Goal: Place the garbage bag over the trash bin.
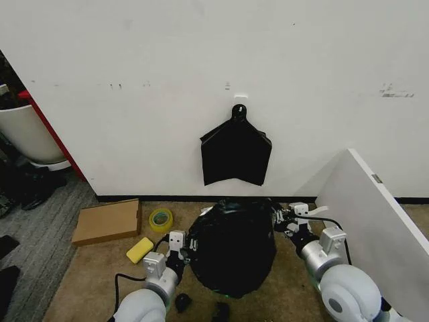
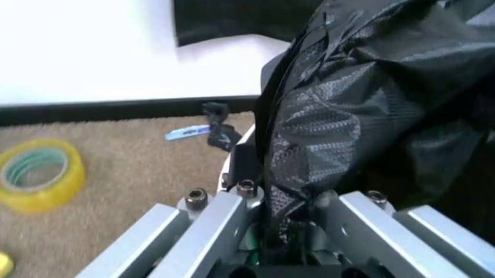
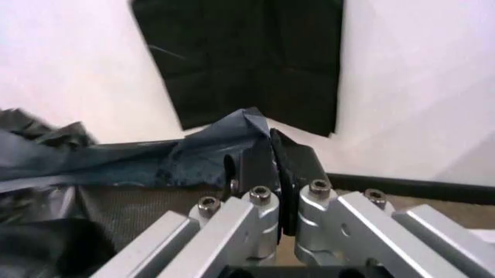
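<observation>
I see the garbage bag draped over the trash bin on the carpet by the wall, only a pale green sliver of bin showing at the bottom. Left gripper has its fingers pinched on bag film at the bin's left side; right gripper is clamped on a fold at the upper right edge. I'd judge the film light, limp and slick, prone to tear or slip, so grip bunched hem, not a single layer. Room is tight: white board close on the right, tape roll and yellow sponge left, wall just behind.
</observation>
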